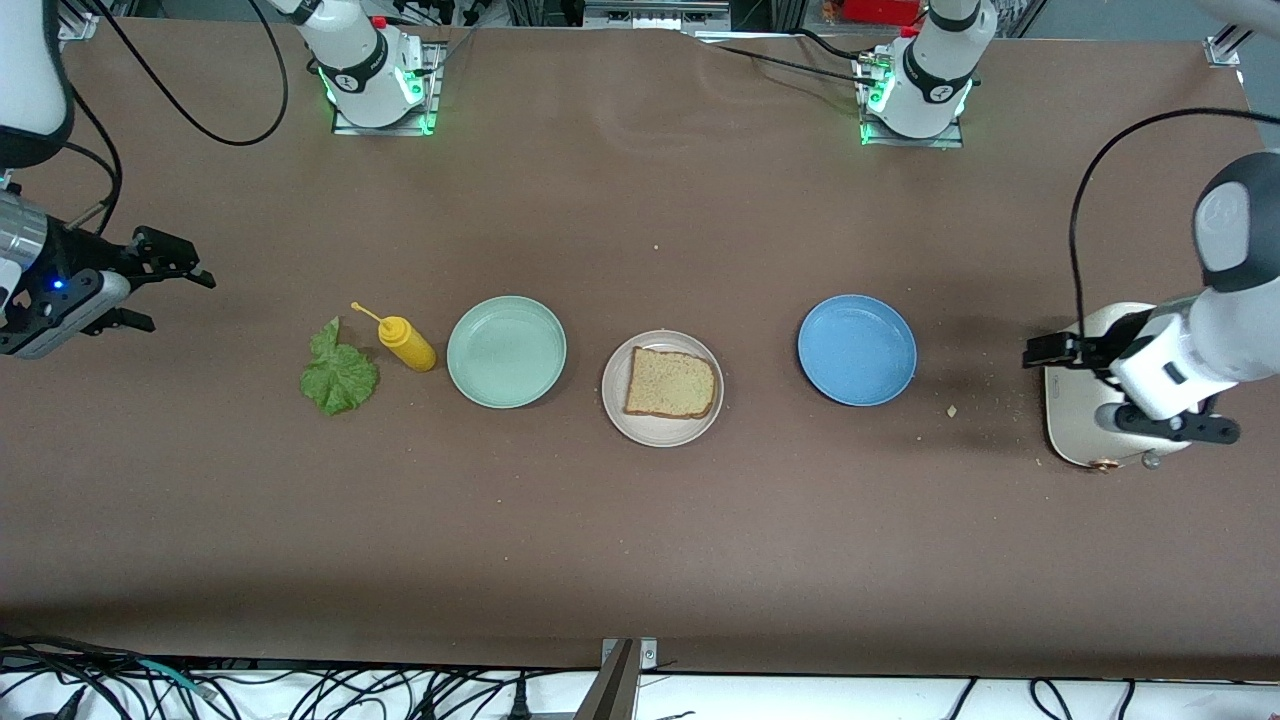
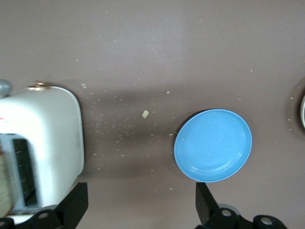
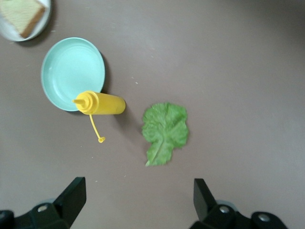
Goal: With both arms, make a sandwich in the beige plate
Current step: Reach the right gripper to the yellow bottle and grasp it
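Observation:
The beige plate (image 1: 615,402) sits mid-table with one slice of bread (image 1: 671,383) lying flat on it. Both also show at the edge of the right wrist view: the plate (image 3: 44,19) and the bread (image 3: 21,14). The green lettuce leaf (image 1: 340,372) (image 3: 165,132) lies on the table toward the right arm's end. My right gripper (image 1: 180,300) (image 3: 138,200) is open and empty, up in the air past the lettuce toward the right arm's end. My left gripper (image 1: 1070,375) (image 2: 140,210) is open and empty, over the table at the edge of a white toaster (image 1: 1075,420) (image 2: 52,138). Something tan (image 2: 5,186) shows in the toaster's slot.
A yellow squeeze bottle (image 1: 405,342) (image 3: 102,103) lies on its side between the lettuce and a mint-green plate (image 1: 506,351) (image 3: 71,71). A blue plate (image 1: 857,349) (image 2: 213,144) sits between the beige plate and the toaster. Crumbs (image 1: 951,410) lie near the toaster.

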Robot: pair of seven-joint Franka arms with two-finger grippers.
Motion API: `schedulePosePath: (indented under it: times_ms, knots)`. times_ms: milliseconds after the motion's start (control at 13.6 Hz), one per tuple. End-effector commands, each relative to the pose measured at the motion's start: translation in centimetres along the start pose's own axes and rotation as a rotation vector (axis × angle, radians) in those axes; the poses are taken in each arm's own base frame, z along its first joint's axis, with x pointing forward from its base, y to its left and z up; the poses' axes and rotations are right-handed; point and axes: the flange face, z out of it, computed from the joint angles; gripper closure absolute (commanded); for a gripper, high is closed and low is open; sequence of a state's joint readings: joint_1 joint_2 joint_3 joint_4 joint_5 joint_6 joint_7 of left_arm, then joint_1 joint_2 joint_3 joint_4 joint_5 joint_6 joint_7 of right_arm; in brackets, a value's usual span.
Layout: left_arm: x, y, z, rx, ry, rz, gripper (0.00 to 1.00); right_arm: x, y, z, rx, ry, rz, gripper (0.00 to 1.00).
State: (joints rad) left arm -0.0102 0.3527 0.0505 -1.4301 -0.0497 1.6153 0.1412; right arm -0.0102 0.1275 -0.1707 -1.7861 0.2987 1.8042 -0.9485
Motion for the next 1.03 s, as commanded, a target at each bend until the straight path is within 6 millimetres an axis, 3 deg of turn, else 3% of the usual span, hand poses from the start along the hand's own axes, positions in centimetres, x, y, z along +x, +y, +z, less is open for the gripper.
schedulePosePath:
  times_ms: [0,367,734,955]
  knots:
    - [-2.0,0.1,-2.7,0.043,0.014,0.006,0.01,-1.9,3.5,3.2,0.083,0.100,-0.157,0.00]
    - [-2.9,0.2,-5.3,0.047,0.061,0.003,0.01,-2.9,7.2,9.7,0.176,0.247,-0.369,0.00]
    - [-2.7,0.5,-5.2,0.034,0.068,0.007,0.01,-5.4,10.5,17.7,0.246,0.377,-0.576,0.00]
    - [-2.7,0.5,-5.1,0.034,0.065,0.007,0.01,-6.5,10.7,22.9,0.354,0.491,-0.666,0.00]
